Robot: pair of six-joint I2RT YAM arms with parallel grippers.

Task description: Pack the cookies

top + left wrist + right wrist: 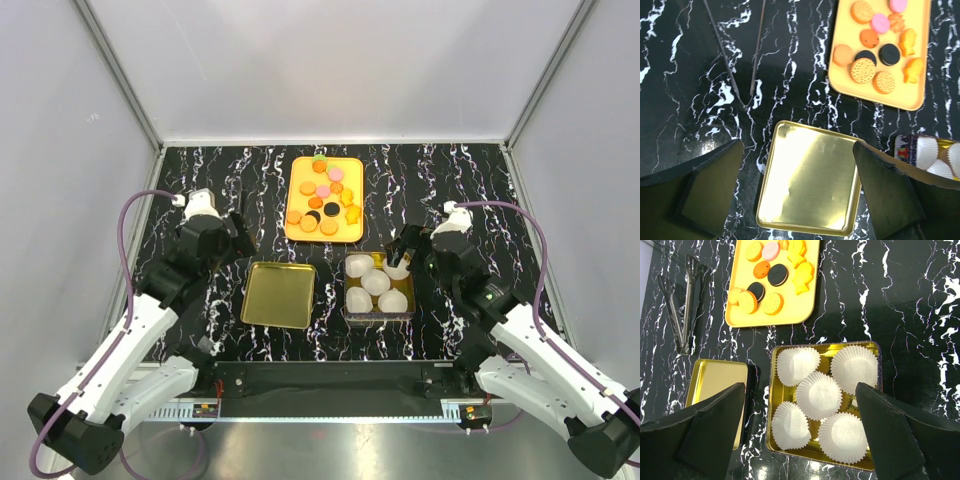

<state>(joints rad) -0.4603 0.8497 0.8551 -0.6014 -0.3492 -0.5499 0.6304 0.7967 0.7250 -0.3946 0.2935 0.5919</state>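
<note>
Both my left hand (799,145) and right hand (801,387) hang open, empty. Small flat round cookies (322,196) crowd the orange plastic tray (300,168); a clumsy pinch could shove neighbours off or crack one.

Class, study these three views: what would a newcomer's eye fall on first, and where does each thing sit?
The bright yellow tray at the far middle of the black marbled table stands out, scattered with cookies, mostly orange, some pink and black. Nearer, toward the right arm, a gold tin holds five white paper cups, and an empty gold tin lies to its left.
</note>
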